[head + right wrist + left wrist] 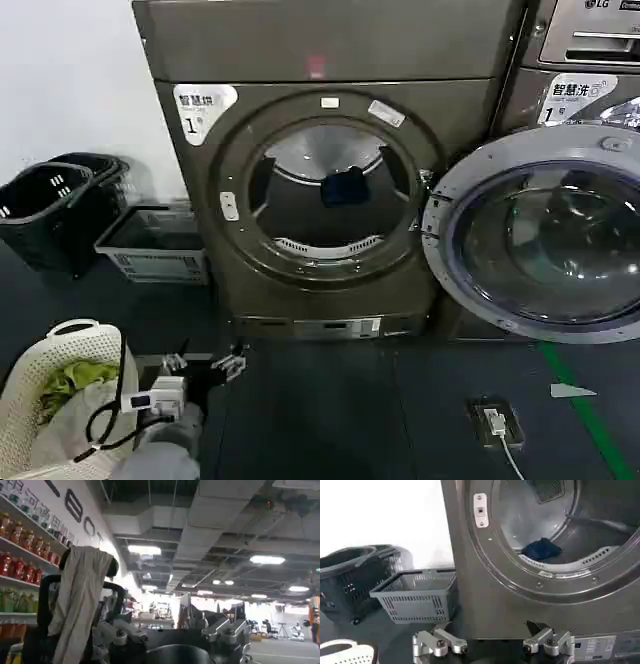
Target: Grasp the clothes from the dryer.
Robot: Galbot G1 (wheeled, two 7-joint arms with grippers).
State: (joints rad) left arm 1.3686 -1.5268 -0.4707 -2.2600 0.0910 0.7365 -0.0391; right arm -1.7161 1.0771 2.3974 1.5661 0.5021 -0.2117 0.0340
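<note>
The dryer (330, 60) stands straight ahead, its round drum mouth uncovered. The clothes (343, 187), a small dark navy piece, lie inside the drum toward its back right. My left gripper (208, 358) hovers low over the dark floor, in front of the dryer's lower left corner, open and holding nothing. In the left wrist view the left gripper (493, 649) faces the dryer's front panel, and the clothes (541, 548) rest on the drum floor well above and beyond it. My right gripper (175, 640) points up into the room behind, open and holding nothing.
The dryer's glass door (545, 235) hangs open to the right, in front of the LG machine (590, 30). Two dark baskets (55, 205) and a grey basket (150, 245) sit left of the dryer. A white basket (40, 375) holds yellow-green cloth. A floor socket (497, 422) lies at right.
</note>
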